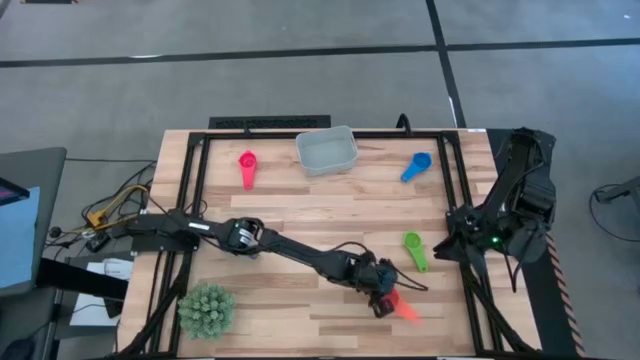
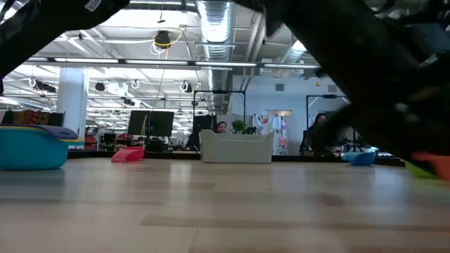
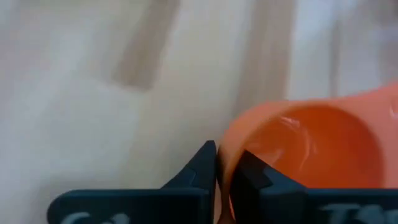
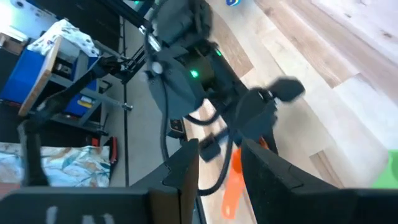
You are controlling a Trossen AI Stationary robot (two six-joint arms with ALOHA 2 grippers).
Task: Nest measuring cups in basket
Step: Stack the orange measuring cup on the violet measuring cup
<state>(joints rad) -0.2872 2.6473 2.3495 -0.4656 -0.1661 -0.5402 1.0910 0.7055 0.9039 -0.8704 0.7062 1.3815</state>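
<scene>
High view is showing a pale wooden slatted table from above, with two dark arms reaching over it. The left arm is stretching across the near side toward the right, and the left gripper is pinching the rim of a small orange plastic measuring cup near the front edge. In the left wrist view its two dark fingers are sitting almost closed, squeezing the thin wall of the orange cup's round bowl between them.

The right arm is waiting folded at the right edge of the table, and the right gripper is hanging partly open with nothing between its fingers. Its wrist view is looking across at the left arm and the orange cup's handle.

The small pale grey-blue translucent plastic basket is sitting at the far middle of the table, apparently with no cup in it, though its inside is hard to judge. A red plastic measuring cup is lying to the left of the basket, a blue plastic measuring cup to its right, and a green plastic measuring cup is lying at the right, just beyond the left gripper. A spiky green ball-shaped plant is resting at the near left corner.
</scene>
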